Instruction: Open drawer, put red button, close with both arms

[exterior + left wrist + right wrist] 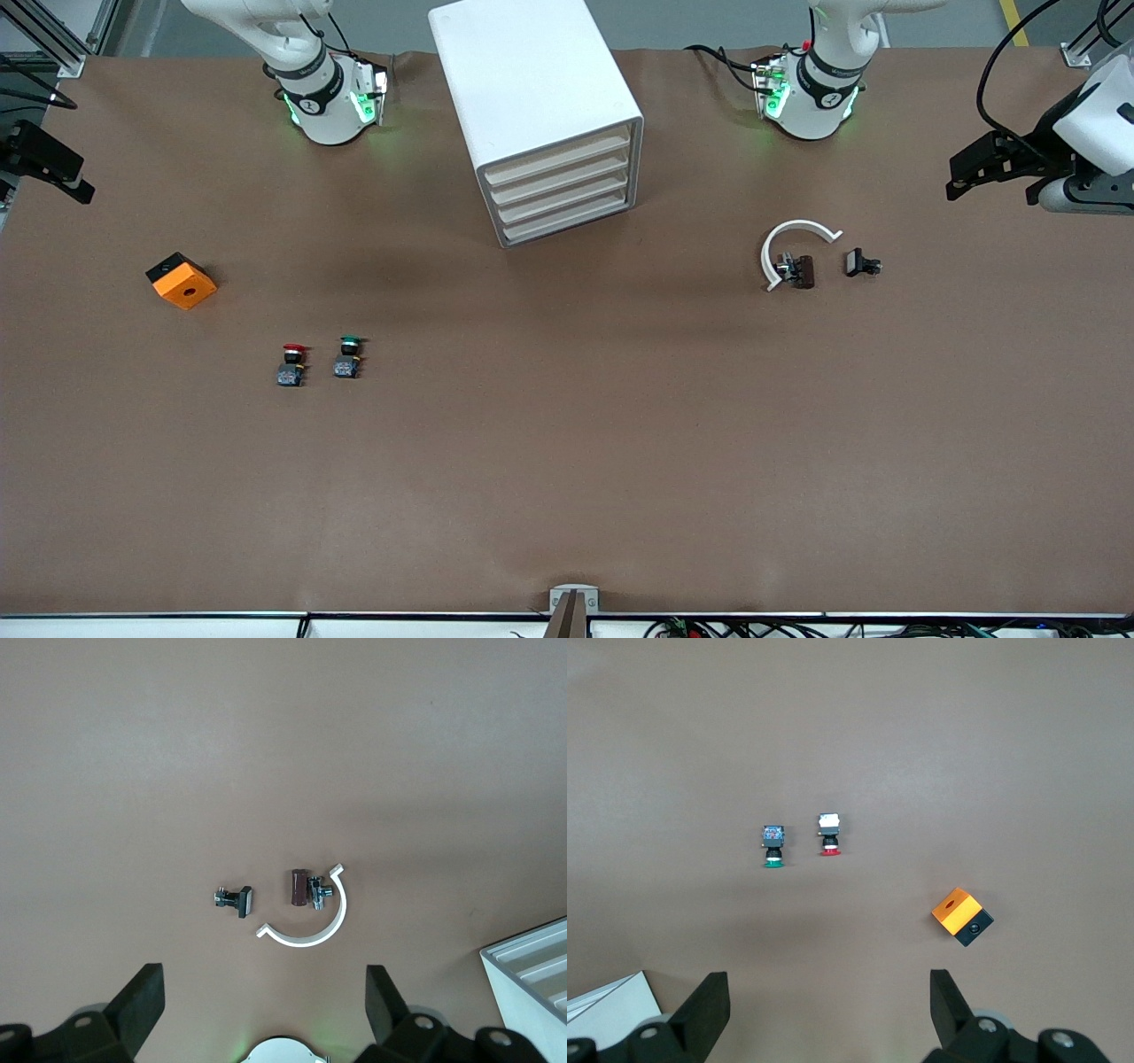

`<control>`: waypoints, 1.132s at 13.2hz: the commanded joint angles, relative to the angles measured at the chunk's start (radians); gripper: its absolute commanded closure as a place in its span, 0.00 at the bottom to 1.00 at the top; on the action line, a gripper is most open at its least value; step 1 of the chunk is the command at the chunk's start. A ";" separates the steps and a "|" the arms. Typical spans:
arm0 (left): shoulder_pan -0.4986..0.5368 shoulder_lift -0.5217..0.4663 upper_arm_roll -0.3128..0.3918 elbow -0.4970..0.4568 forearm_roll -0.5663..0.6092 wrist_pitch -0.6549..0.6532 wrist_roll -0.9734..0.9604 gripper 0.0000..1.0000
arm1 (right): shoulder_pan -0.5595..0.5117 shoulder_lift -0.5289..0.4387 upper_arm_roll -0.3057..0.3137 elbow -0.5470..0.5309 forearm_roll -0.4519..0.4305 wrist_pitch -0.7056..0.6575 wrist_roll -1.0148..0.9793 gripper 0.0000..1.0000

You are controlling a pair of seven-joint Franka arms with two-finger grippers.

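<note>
Front view: drawer cabinet (540, 115) shut, between my arms' bases. Red button (292, 363) on the table near my right arm's end, just beside the green button (348, 356), orange block (181, 280) well apart. Left gripper (264, 1001) and right gripper (828, 1005) spread wide, empty, high over the table, likely waiting to start.

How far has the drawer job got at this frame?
Nothing is done yet. All drawers of the white drawer unit look shut. The red button sits on the table beside the green button. The left gripper and right gripper are open and empty. Opening, loading and closing all remain.
</note>
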 commanded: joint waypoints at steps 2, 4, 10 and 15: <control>0.003 0.008 -0.002 0.016 -0.005 -0.001 0.014 0.00 | 0.005 -0.028 0.001 -0.028 -0.017 0.010 0.001 0.00; 0.004 0.008 0.000 0.016 -0.006 -0.001 0.014 0.00 | 0.003 -0.027 0.001 -0.028 -0.017 0.010 0.001 0.00; 0.005 0.006 0.001 0.016 -0.016 -0.010 0.006 0.00 | 0.005 -0.022 0.001 -0.018 -0.015 0.008 0.004 0.00; -0.006 0.053 -0.003 0.001 -0.015 -0.024 -0.008 0.00 | 0.005 -0.013 0.001 0.006 -0.008 0.004 0.006 0.00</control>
